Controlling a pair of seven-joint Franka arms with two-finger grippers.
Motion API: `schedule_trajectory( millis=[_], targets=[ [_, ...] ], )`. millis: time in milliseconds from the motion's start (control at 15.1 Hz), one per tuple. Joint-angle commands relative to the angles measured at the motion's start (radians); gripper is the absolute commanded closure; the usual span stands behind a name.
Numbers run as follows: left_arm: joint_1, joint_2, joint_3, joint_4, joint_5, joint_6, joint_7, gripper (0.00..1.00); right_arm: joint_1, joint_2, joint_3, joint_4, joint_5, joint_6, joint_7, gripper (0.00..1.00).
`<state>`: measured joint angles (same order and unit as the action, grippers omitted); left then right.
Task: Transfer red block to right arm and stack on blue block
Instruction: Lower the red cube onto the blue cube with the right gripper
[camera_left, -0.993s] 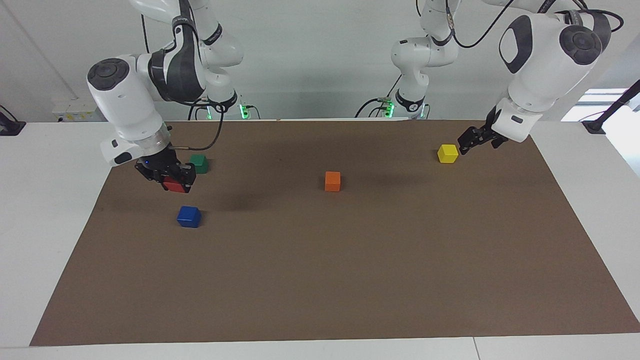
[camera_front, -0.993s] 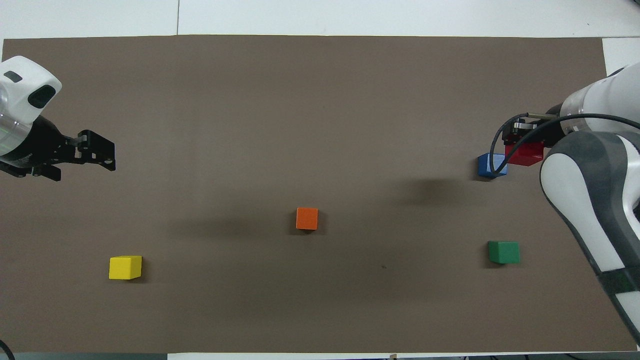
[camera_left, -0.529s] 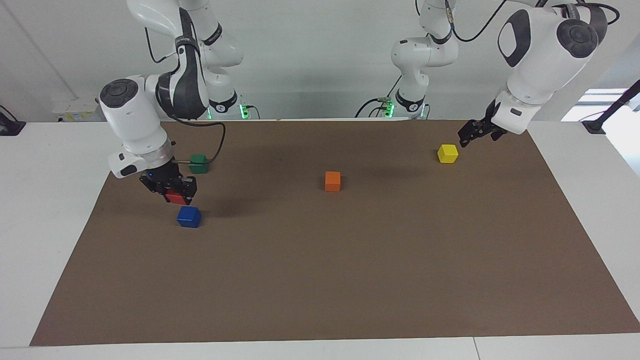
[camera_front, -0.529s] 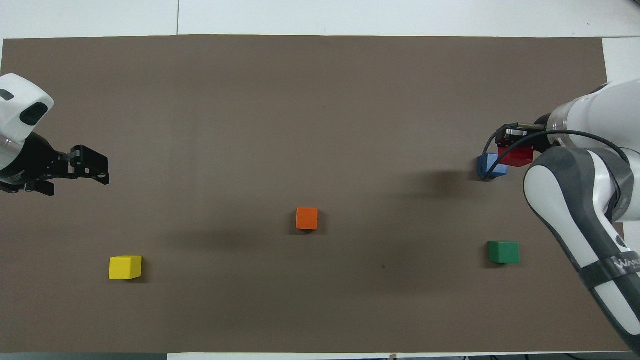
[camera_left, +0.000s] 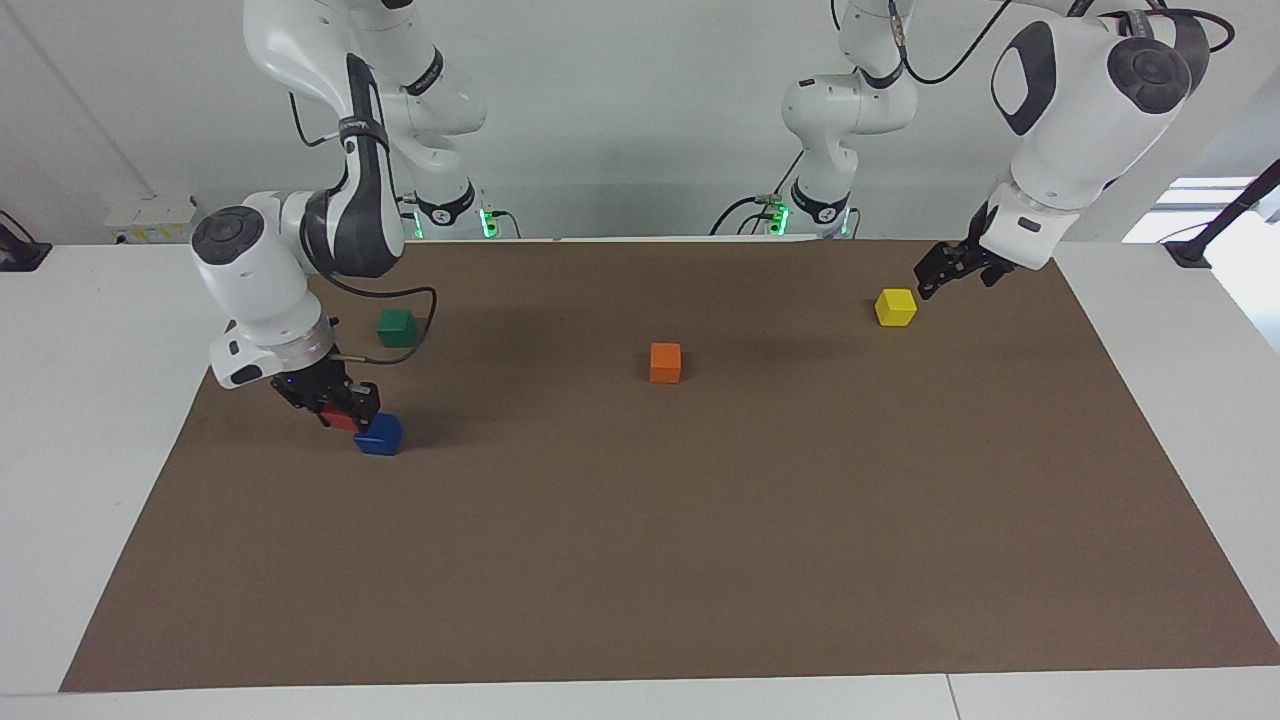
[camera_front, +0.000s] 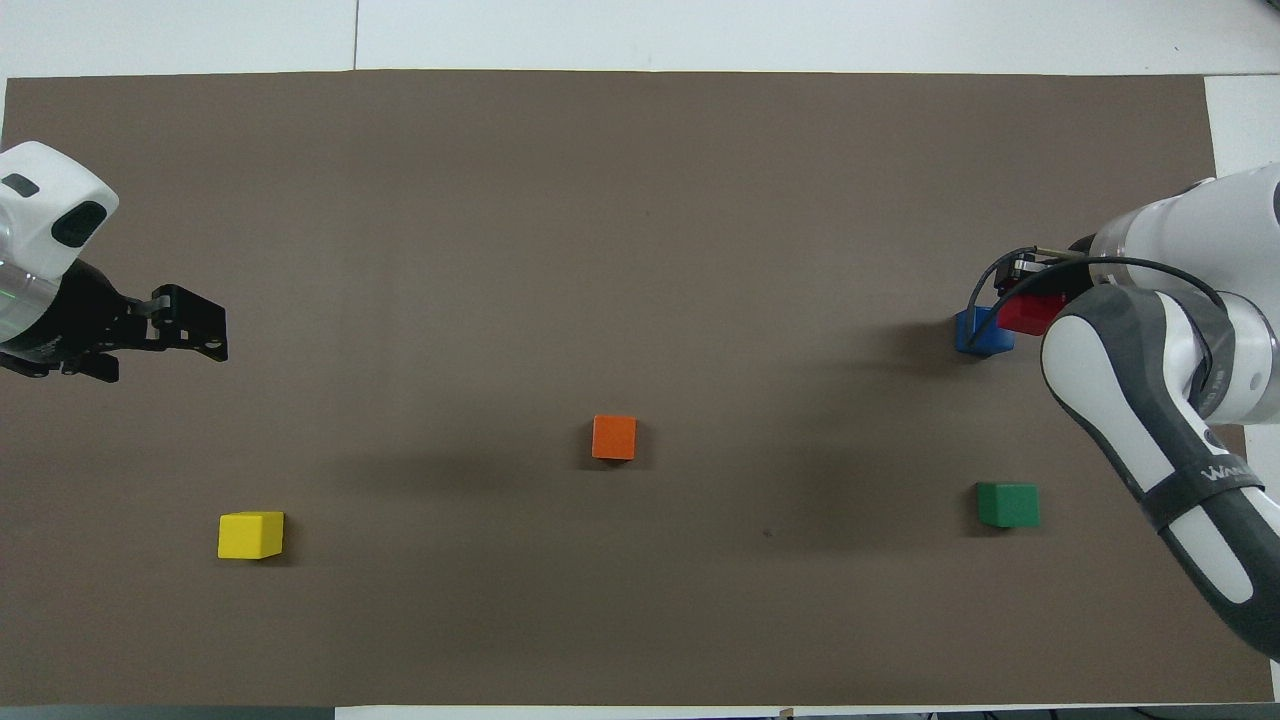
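My right gripper (camera_left: 338, 410) is shut on the red block (camera_left: 341, 421) and holds it low over the mat. The red block is right beside the blue block (camera_left: 378, 434), at its edge toward the right arm's end of the table, and its underside hangs about level with the blue block's top. I cannot tell whether the two touch. In the overhead view the red block (camera_front: 1030, 315) overlaps a corner of the blue block (camera_front: 978, 333) under the right gripper (camera_front: 1035, 298). My left gripper (camera_left: 935, 276) waits in the air by the yellow block (camera_left: 895, 306) and holds nothing; it also shows in the overhead view (camera_front: 195, 330).
An orange block (camera_left: 665, 361) lies mid-mat. A green block (camera_left: 396, 326) lies nearer to the robots than the blue block. All sit on a brown mat (camera_left: 700, 560) on the white table.
My right gripper has come down with the red block, from well above the mat to the blue block's side. My left gripper has barely shifted near the yellow block.
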<state>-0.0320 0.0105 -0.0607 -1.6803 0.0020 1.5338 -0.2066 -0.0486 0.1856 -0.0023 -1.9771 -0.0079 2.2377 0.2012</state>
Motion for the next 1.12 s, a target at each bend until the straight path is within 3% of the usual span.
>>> schedule_trajectory(
  millis=[0, 1059],
  targets=[
    [-0.014, 0.006, 0.015, 0.014, 0.012, 0.009, 0.009, 0.0, -0.011, -0.011, 0.013, -0.055, -0.027, 0.062, 0.017, 1.0],
    [-0.017, 0.002, 0.025, 0.044, 0.003, 0.009, 0.004, 0.0, -0.005, 0.017, 0.013, -0.091, -0.027, 0.105, -0.057, 1.0]
  ],
)
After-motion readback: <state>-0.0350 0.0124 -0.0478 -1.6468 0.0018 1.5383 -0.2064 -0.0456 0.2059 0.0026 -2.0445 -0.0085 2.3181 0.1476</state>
